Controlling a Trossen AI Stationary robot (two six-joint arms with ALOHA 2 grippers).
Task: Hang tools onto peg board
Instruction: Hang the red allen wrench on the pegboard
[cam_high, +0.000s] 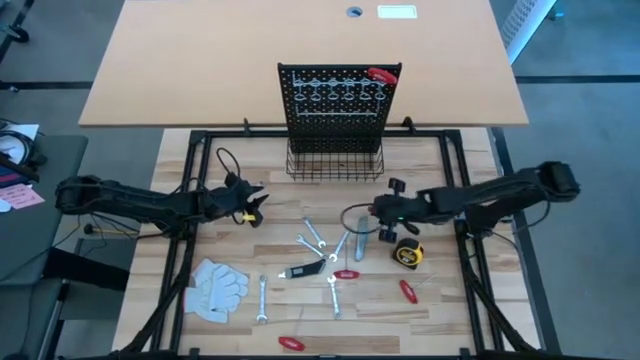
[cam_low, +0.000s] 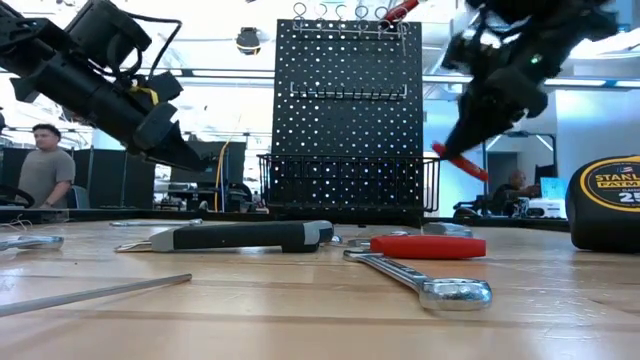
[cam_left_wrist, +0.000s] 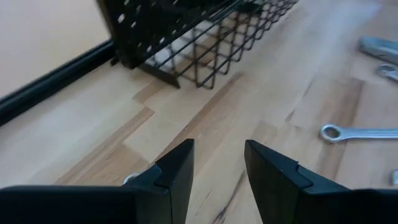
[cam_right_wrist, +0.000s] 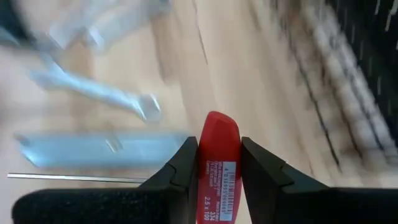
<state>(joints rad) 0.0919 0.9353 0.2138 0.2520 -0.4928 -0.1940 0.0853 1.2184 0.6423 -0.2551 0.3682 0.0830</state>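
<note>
Wooden table (cam_high: 430, 310), scattered tools (cam_high: 318, 262); person (cam_low: 44, 165) behind.

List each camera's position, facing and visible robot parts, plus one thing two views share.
High: overhead, slanting down; both arms, table.
Low: table height, level toward the peg board; both arms above.
Left wrist: past the open left gripper at the basket.
Right wrist: right gripper clamping a red-handled tool.
Shared: tape measure, high and low.

Bare wood lies before the wire basket (cam_high: 335, 165); scattered wrenches (cam_high: 318, 240) seemingly crowd the table's (cam_high: 200, 330) middle.
</note>
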